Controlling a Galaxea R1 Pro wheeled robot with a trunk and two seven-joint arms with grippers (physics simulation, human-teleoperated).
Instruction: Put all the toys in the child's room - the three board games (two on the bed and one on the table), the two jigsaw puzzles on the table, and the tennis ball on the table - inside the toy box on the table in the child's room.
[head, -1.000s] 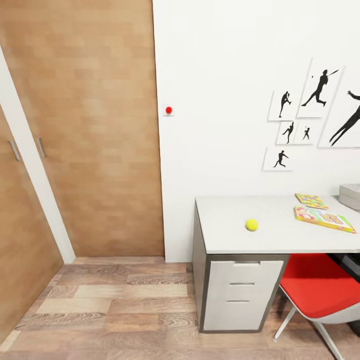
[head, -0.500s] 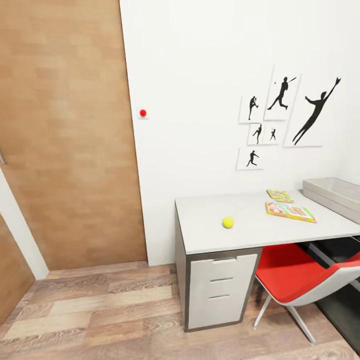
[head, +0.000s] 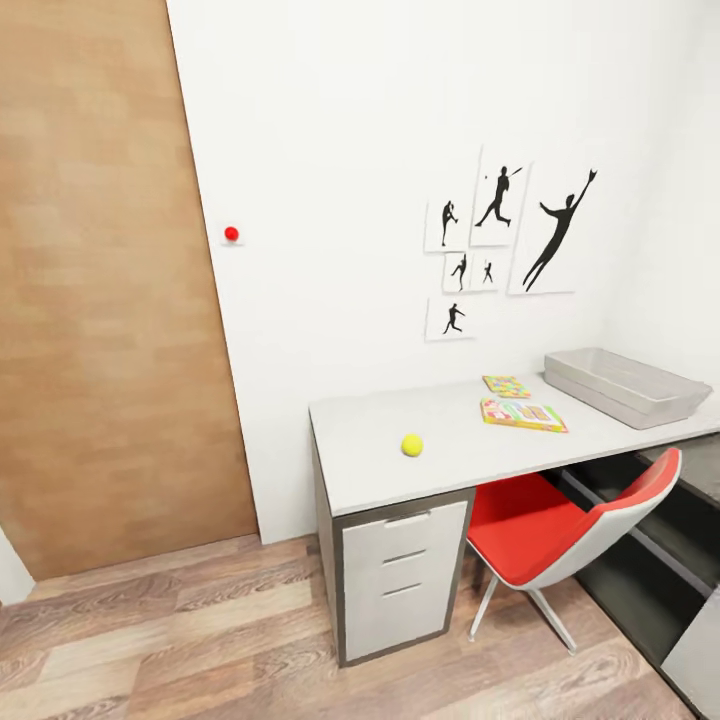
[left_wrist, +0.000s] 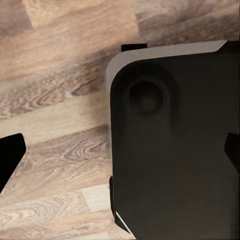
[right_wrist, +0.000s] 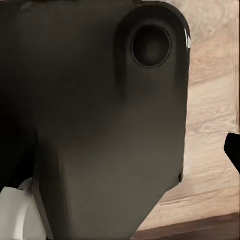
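On the pale grey table (head: 370, 440) a yellow-green tennis ball (head: 412, 445) lies near the front left. Further right lies a long board game (head: 523, 414) with red-yellow edging, and behind it a small pastel jigsaw puzzle (head: 506, 386). The light grey toy box (head: 625, 386) stands at the table's right end by the wall. The bed is out of view. My left gripper (left_wrist: 120, 155) is open over my dark base and the wood floor, holding nothing. My right gripper (right_wrist: 120, 150) hangs over the base with one fingertip (right_wrist: 233, 150) showing far out to the side, and reads as open.
A red chair (head: 560, 520) is tucked under the table right of the white drawers (head: 405, 580). A wooden door (head: 100, 300) fills the left. A red wall knob (head: 231, 234) and black baseball silhouette pictures (head: 500, 240) are on the white wall. Wood-plank floor lies in front.
The head view has swung right, so the table slid left in the picture and the whole toy box came into sight. The toys themselves have not moved.
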